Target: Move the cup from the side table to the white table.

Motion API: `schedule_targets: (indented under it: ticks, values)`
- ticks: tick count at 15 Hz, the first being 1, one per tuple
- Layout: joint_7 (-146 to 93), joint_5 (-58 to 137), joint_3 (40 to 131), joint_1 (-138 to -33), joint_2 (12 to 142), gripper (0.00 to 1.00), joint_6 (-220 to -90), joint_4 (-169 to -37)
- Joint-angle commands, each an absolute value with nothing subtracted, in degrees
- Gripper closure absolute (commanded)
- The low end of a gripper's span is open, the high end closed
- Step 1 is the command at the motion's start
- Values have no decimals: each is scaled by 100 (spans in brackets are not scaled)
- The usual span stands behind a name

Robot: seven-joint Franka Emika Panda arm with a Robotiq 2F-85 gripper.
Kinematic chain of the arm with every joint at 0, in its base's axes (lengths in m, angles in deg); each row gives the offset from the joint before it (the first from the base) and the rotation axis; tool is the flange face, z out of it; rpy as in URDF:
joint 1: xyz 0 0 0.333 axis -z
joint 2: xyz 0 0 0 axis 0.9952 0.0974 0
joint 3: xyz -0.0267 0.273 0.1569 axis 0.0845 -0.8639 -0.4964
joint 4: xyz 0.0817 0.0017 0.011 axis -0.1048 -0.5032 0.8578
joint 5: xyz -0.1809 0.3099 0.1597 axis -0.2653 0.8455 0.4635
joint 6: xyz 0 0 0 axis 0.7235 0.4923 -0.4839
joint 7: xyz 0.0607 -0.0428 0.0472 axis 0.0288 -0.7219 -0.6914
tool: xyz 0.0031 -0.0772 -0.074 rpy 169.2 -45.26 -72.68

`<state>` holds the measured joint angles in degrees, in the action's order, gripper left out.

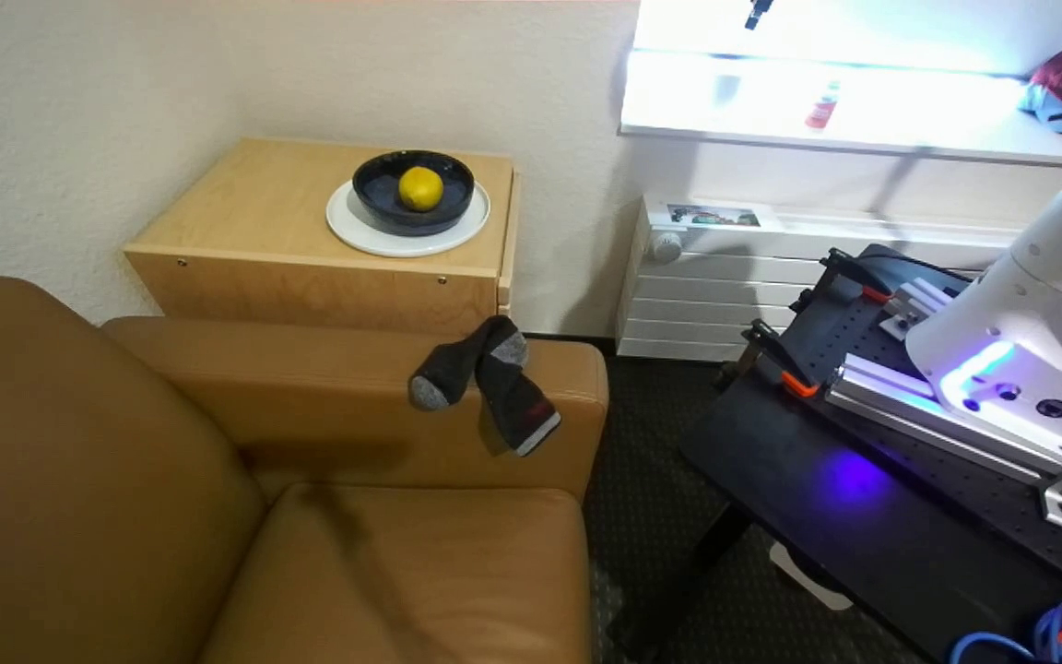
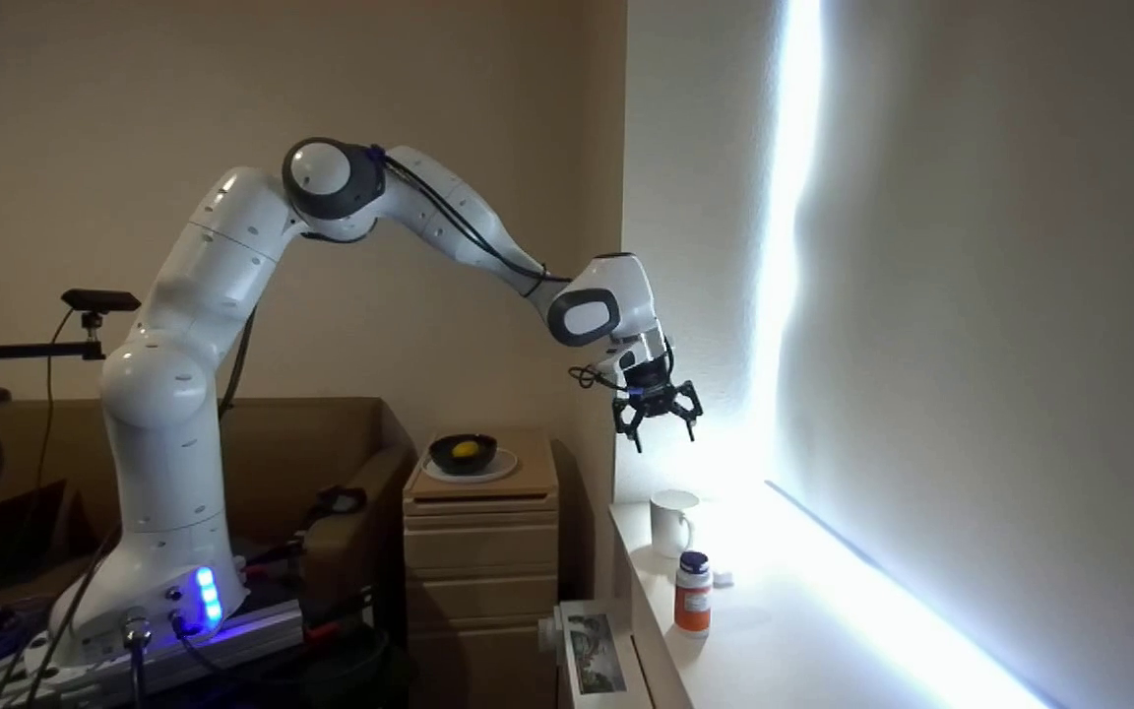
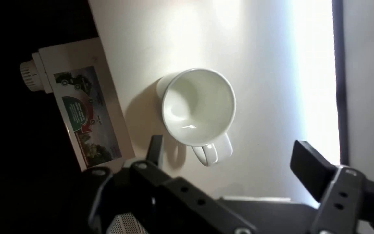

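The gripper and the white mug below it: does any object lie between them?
No object shows between the gripper and the white mug in an exterior view; the stretch is bare.

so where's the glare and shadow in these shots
Wrist view: blown-out strip right of the cup, whose shadow falls to the picture's left; left edge nearly black. Both exterior views: glare washes out much of the white ledge. In an exterior view: purple glow on the dark table, shadows on the sofa.

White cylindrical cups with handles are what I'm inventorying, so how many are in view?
1: a white cylindrical cup, upright on the flat white ledge below the open black gripper, near the orange-labelled white bottle. Glare along the ledge could hide others.
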<state>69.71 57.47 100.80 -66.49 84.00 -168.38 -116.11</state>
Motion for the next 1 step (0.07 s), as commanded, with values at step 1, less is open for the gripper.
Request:
schedule_targets:
  ticks: [1]
  values:
    - [6854,5765,10074,-6652,8212,0,-16853,-11760]
